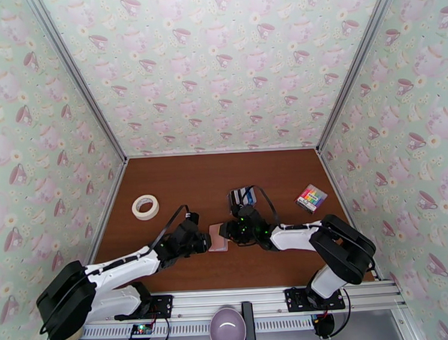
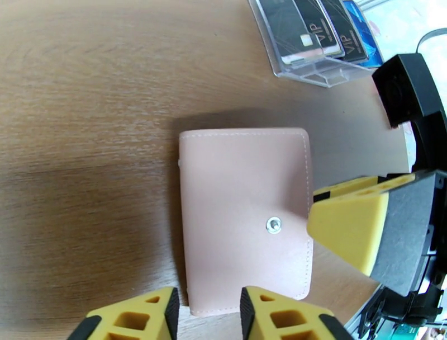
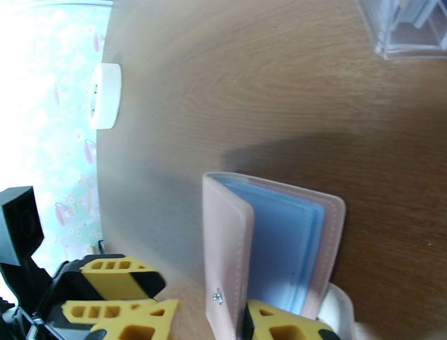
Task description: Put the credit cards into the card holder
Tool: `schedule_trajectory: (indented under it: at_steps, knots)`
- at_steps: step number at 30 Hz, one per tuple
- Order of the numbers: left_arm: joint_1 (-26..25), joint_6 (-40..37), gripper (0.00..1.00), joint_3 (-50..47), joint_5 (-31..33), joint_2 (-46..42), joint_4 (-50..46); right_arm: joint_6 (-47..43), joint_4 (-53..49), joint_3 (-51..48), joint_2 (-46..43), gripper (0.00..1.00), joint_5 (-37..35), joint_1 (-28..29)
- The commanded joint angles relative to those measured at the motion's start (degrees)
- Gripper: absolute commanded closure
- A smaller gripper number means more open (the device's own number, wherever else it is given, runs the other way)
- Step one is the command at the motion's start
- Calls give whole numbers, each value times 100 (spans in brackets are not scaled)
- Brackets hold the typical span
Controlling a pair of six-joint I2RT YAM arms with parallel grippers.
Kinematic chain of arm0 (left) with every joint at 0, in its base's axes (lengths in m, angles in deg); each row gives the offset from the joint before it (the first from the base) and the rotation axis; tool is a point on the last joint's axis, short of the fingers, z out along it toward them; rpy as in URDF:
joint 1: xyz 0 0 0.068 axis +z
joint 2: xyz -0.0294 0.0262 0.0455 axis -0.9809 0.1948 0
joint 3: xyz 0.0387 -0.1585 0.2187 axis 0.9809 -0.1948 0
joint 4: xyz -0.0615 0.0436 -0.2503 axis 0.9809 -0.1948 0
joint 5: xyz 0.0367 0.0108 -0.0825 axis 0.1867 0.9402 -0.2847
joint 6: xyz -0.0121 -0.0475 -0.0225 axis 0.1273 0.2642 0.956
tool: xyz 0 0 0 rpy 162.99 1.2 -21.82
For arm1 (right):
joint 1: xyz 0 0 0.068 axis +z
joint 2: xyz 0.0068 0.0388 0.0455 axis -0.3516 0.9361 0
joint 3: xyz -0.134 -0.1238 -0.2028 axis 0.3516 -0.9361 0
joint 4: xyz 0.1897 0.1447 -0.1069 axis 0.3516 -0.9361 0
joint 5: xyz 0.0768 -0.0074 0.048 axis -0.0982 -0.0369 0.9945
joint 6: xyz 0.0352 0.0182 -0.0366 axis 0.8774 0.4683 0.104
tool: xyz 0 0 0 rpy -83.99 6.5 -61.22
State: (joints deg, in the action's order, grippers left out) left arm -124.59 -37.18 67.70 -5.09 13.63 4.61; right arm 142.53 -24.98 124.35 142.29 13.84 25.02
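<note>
From above, the pink wallet (image 1: 218,237) lies at the middle of the brown table (image 1: 182,182), with the left gripper (image 1: 205,243) and the right gripper (image 1: 226,230) meeting over it. The cards (image 1: 244,196) stand just behind it, a tape roll (image 1: 145,207) sits at the left and a striped block (image 1: 311,198) at the right.

The left wrist view adds the wallet's top face with its snap stud (image 2: 273,225), and the clear stand (image 2: 313,70) holding black cards marked "VIP". The left jaws sit narrowly apart at the bottom edge, gripping nothing.

The right wrist view adds the wallet's open side. The cover is lifted off pale blue pockets (image 3: 279,240) and stands between the right jaws. These are partly apart, with a strip of table showing beside the cover.
</note>
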Motion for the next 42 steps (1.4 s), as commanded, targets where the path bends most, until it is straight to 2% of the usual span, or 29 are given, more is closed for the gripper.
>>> schedule_trajectory:
  at_steps: [1,7,15,25,38,42]
  knots:
    - [-21,-153,53,79,-117,-41,-106,215,336,132,-69,65,224,-30]
    - [-184,-307,49,106,151,-345,-352,418,601,211,-1,65,383,-21]
    - [-539,-571,48,329,498,-811,-703,632,890,461,234,65,590,76]
    - [-689,-693,49,707,986,-504,-1177,925,1365,591,670,64,733,156]
    - [-722,-782,54,862,1351,-189,-1320,1109,1664,626,893,65,814,182]
    - [-725,-822,62,956,1448,-121,-1418,1116,1677,642,931,65,843,183]
